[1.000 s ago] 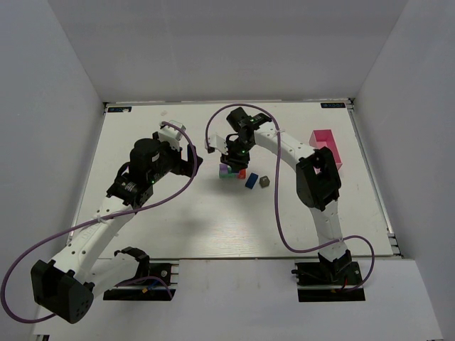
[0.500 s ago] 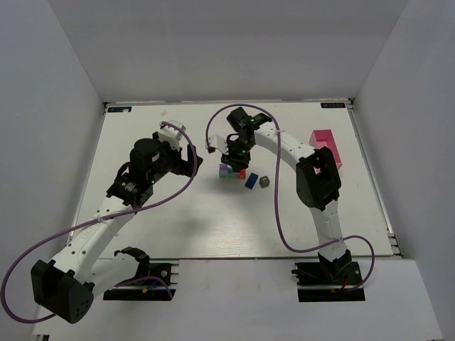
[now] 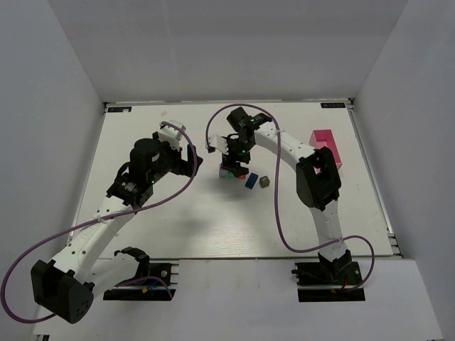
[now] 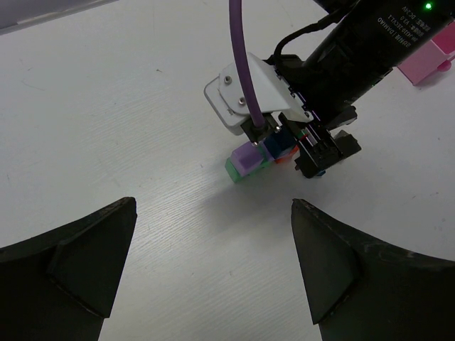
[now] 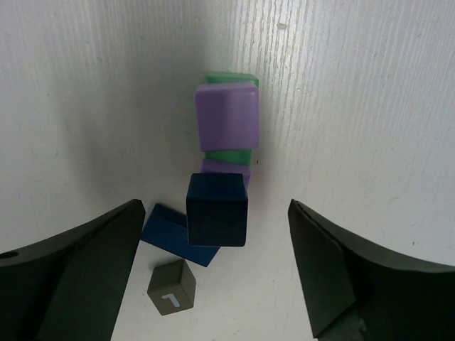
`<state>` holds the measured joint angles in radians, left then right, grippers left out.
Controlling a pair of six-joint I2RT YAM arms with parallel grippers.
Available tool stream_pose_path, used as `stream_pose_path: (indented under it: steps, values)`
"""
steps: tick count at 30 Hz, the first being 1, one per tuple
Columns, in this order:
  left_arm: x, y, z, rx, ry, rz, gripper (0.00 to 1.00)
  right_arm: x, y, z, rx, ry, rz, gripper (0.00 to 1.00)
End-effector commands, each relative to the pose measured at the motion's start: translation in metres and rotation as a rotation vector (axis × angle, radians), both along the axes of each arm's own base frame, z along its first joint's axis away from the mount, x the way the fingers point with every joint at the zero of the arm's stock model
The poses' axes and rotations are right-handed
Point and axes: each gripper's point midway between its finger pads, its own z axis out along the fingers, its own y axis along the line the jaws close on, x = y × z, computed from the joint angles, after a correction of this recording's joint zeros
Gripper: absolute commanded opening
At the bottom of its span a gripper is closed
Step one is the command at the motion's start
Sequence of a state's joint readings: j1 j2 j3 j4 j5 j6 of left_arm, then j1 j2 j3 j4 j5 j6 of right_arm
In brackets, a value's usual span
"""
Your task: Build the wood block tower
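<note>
hovering wide over the tower [image 5: 227, 131], right tool [image 5: 215, 207] grips nothing; grey block [image 5: 171, 286] just beside

Tower [image 3: 225, 172] on table [image 3: 178, 227]; brick [image 3: 251, 181] just right of it; cube [image 3: 264, 181] right of brick; box [image 3: 325, 145] well right.

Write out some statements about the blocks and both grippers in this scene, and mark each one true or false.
1. The right gripper hangs open above the tower. True.
2. The left gripper is clamped on a green block. False: it is open, with nothing between its fingers.
3. A grey block lies on the table, apart from the tower. True.
4. The pink box sits on top of the tower. False: it stands on the table, off towards the right edge.
5. A lilac cube is part of the tower. True.
</note>
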<state>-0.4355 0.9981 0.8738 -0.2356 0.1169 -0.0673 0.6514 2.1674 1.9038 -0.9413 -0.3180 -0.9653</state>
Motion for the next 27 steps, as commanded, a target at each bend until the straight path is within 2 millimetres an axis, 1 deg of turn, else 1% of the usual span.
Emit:
stream_pose_path:
  steps: [1,5,7,9,10,12,13,14,15,16,17,18,19,20,21,22,23,24,25,26,27]
  values:
    - [-0.003,0.001,0.016,-0.015,-0.037,-0.010,0.99,0.003,0.009,0.017,0.045,-0.030,0.015,0.90]
    - [-0.002,0.002,0.016,-0.013,-0.038,-0.001,0.99,0.002,0.008,0.034,0.081,-0.068,0.006,0.90]
    - [-0.002,0.002,0.016,-0.013,-0.038,-0.001,0.99,0.003,0.008,0.050,0.113,-0.097,-0.003,0.90]
    - [-0.002,0.002,0.016,-0.013,-0.038,-0.001,0.99,-0.001,0.005,0.052,0.113,-0.094,-0.006,0.90]
    - [-0.002,0.002,0.016,-0.013,-0.038,-0.001,0.99,-0.003,0.005,0.067,0.136,-0.117,-0.007,0.90]
    - [-0.002,0.002,0.016,-0.013,-0.038,-0.001,0.99,-0.009,0.000,0.071,0.139,-0.117,-0.017,0.90]
    - [-0.002,0.002,0.016,-0.013,-0.038,-0.001,0.99,-0.012,-0.002,0.093,0.168,-0.155,-0.019,0.90]
    - [-0.002,0.002,0.016,-0.013,-0.038,-0.001,0.99,-0.017,-0.007,0.086,0.156,-0.149,-0.034,0.90]
    - [-0.002,0.002,0.016,-0.013,-0.038,-0.001,0.99,-0.018,-0.012,0.101,0.172,-0.185,-0.047,0.90]
    - [-0.003,0.003,0.012,-0.002,-0.035,-0.004,0.99,-0.019,-0.015,0.119,0.204,-0.224,-0.061,0.90]
    - [-0.002,0.002,0.014,-0.005,-0.043,-0.004,0.99,-0.029,-0.028,0.118,0.191,-0.235,-0.080,0.90]
    - [-0.002,0.002,0.014,-0.005,-0.043,-0.004,0.99,-0.015,-0.033,0.127,0.214,-0.296,-0.135,0.90]
    - [-0.002,0.002,0.014,-0.005,-0.043,-0.004,0.99,-0.019,-0.031,0.132,0.232,-0.314,-0.155,0.90]
    - [-0.002,0.002,0.014,-0.005,-0.043,-0.004,0.99,-0.036,-0.056,0.118,0.189,-0.318,-0.220,0.90]
    - [-0.002,0.002,0.014,-0.005,-0.043,-0.004,0.99,-0.030,-0.055,0.128,0.238,-0.372,-0.246,0.90]
    - [-0.002,0.002,0.011,-0.005,-0.043,-0.004,0.99,-0.029,-0.058,0.132,0.264,-0.398,-0.278,0.90]
    - [-0.001,0.002,0.013,-0.009,-0.051,-0.004,0.99,-0.042,-0.084,0.122,0.244,-0.422,-0.366,0.90]
    - [-0.002,0.000,0.009,-0.009,-0.042,-0.016,0.99,-0.032,-0.081,0.138,0.328,-0.498,-0.400,0.90]
    - [0.000,-0.001,0.008,-0.009,-0.043,-0.016,0.99,-0.037,-0.083,0.135,0.341,-0.499,-0.406,0.90]
    - [-0.002,-0.005,0.007,-0.018,-0.044,-0.042,0.99,-0.053,-0.096,0.130,0.353,-0.508,-0.401,0.90]
    - [-0.002,-0.007,0.004,-0.018,-0.034,-0.052,0.97,-0.054,-0.096,0.134,0.380,-0.525,-0.397,0.90]
